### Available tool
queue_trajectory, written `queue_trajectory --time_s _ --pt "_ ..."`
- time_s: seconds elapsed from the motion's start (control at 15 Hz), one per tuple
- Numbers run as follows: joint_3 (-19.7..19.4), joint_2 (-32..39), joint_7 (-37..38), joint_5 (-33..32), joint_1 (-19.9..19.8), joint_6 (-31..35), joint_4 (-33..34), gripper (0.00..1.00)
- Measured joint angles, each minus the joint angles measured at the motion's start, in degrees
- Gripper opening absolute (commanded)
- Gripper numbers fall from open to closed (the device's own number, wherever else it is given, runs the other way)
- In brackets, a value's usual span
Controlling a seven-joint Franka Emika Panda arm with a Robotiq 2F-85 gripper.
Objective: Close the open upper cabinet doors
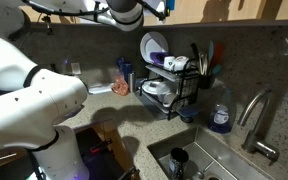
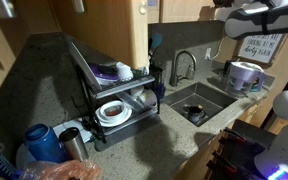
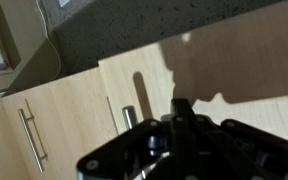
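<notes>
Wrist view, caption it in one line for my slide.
Shut end effector facing wooden cabinet doors with bar handles, speckled surface beyond.

Below the jaws stands a black dish rack (image 1: 192,88) holding plates (image 1: 152,46); a steel sink (image 1: 224,160) lies beside it.

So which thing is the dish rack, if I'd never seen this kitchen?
Find the speckled grey counter and its steel sink with the curved tap. Beside the sink stands the dish rack, a black two-tier wire frame. Nothing else there is tiered, and it carries a white bowl on its lower shelf.
</notes>
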Motion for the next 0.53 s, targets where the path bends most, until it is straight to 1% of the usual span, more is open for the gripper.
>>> queue_trajectory --time_s 0.53 --pt "6.97 2.45 1.40 2.98 -8.86 0.26 5.69 0.00"
